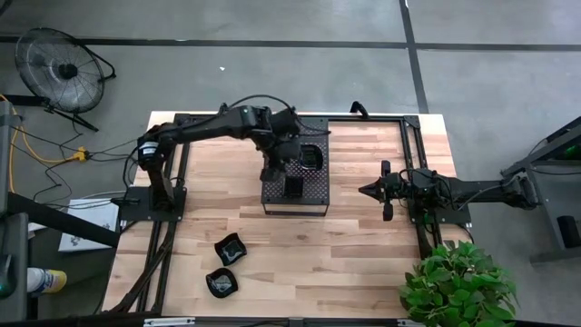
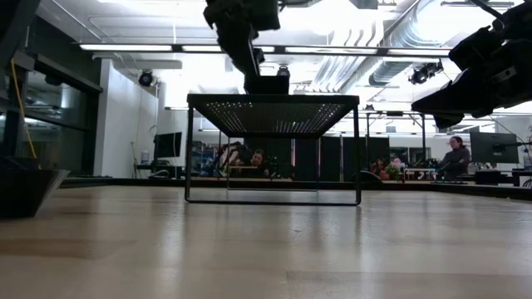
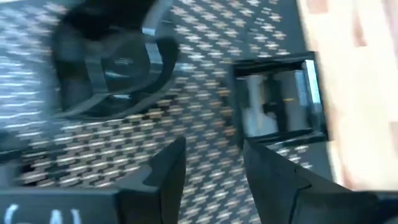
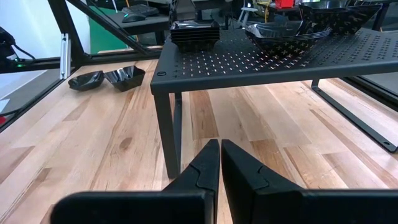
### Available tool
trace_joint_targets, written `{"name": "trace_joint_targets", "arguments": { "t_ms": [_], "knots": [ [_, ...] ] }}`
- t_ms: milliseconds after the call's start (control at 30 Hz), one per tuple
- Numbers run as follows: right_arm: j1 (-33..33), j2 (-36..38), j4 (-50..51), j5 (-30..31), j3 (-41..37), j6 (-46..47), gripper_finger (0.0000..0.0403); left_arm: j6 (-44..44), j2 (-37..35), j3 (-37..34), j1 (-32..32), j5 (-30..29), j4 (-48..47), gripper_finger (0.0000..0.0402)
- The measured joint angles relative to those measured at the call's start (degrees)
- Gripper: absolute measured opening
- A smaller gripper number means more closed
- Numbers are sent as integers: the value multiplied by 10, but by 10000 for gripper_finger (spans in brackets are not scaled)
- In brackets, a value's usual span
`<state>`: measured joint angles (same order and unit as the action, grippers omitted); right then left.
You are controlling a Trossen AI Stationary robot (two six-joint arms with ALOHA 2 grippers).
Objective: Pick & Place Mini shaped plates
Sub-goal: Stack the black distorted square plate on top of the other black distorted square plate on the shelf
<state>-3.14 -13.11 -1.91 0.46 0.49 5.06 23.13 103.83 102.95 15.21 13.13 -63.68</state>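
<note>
Several mini shaped plates sit on a black perforated stand [image 1: 313,195]: a stack of square ones [image 1: 293,188] [image 3: 280,102] near its front edge and rounded, wavy-edged ones [image 1: 311,156] [image 3: 112,68] toward its back. Two more plates [image 1: 230,248] [image 1: 221,282] lie on the wooden table at the near left. My left gripper [image 3: 214,168] [image 1: 289,173] hovers open just above the stand, beside the square stack, with nothing between its fingers. My right gripper [image 4: 219,155] [image 1: 365,190] waits shut and level at the table's right, pointing at the stand.
The stand rests on thin legs [image 4: 163,124], with free table beneath it. A potted plant [image 1: 458,286] is at the near right corner. Black frame rails [image 1: 418,163] run along both sides of the table. People sit in the room behind.
</note>
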Motion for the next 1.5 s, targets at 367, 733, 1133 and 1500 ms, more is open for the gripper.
{"name": "trace_joint_targets", "arguments": {
  "t_ms": [367,733,1133,1500],
  "knots": [
    [0,0,0,0,0,0,12,41,-5,140,-12,-107,-165,158],
    [0,0,0,0,0,0,12,-16,-94,38,-96,-179,-221,158],
    [0,0,0,0,0,0,12,-237,-259,-243,-199,-201,-126,158],
    [0,0,0,0,0,0,12,-458,-316,-422,-318,-224,-43,158]
  ]
}}
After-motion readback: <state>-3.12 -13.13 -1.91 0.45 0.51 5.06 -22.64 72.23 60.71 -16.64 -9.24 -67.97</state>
